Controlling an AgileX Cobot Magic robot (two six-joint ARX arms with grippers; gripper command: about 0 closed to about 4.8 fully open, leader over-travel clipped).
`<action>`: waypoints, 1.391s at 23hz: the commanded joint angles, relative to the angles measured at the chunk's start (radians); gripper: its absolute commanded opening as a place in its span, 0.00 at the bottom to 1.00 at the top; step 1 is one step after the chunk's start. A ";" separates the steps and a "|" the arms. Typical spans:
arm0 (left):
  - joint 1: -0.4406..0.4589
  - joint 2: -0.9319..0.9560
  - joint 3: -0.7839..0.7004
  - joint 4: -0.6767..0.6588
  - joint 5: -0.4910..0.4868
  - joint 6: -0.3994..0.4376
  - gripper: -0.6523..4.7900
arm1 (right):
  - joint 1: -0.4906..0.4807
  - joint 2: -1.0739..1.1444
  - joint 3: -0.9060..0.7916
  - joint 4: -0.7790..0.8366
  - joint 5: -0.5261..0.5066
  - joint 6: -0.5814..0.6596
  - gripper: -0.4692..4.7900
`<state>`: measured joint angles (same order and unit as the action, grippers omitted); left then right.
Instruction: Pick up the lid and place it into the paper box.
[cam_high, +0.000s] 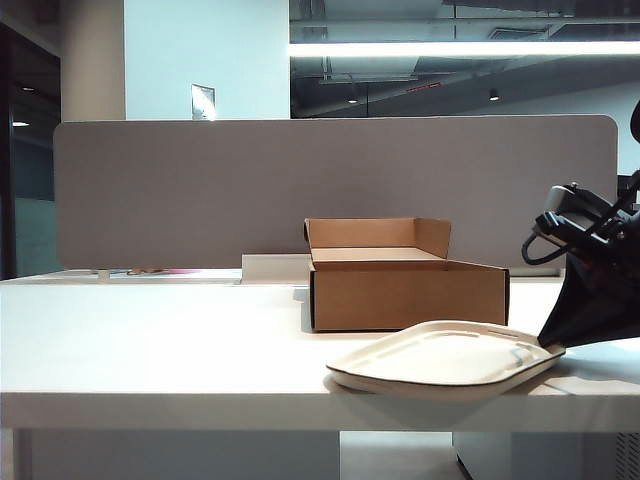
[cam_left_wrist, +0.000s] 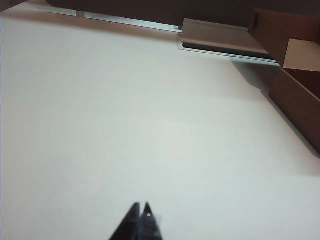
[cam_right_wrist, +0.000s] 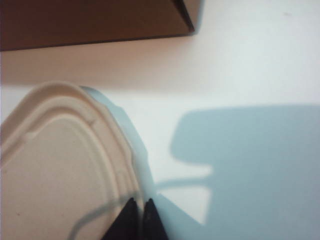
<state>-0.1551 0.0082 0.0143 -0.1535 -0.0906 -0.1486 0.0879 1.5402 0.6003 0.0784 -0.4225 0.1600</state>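
Note:
The cream-white lid lies near the table's front edge, just in front of the brown paper box, its right end slightly lifted. My right gripper sits at that right end with its jaws pinched on the lid's raised rim; in the exterior view its dark tip meets the lid's edge. The box's wall stands beyond the lid. My left gripper hovers shut over bare white table, well apart from the box's corner, and holds nothing.
A grey partition panel runs along the back of the table. A small white block lies behind the box on its left, also seen as the white block. The table's front edge is close to the lid.

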 joint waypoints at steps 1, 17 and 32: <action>0.000 0.001 0.001 0.013 -0.003 0.006 0.11 | 0.000 -0.002 0.002 0.021 -0.001 -0.003 0.07; 0.000 0.001 0.001 0.013 -0.002 0.007 0.11 | 0.074 -0.132 0.134 0.114 -0.101 0.033 0.07; 0.000 0.000 0.001 0.047 0.000 0.006 0.11 | 0.071 0.164 0.399 0.450 0.189 -0.012 0.07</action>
<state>-0.1551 0.0074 0.0143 -0.1299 -0.0906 -0.1486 0.1577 1.6871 0.9874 0.4812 -0.2523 0.1589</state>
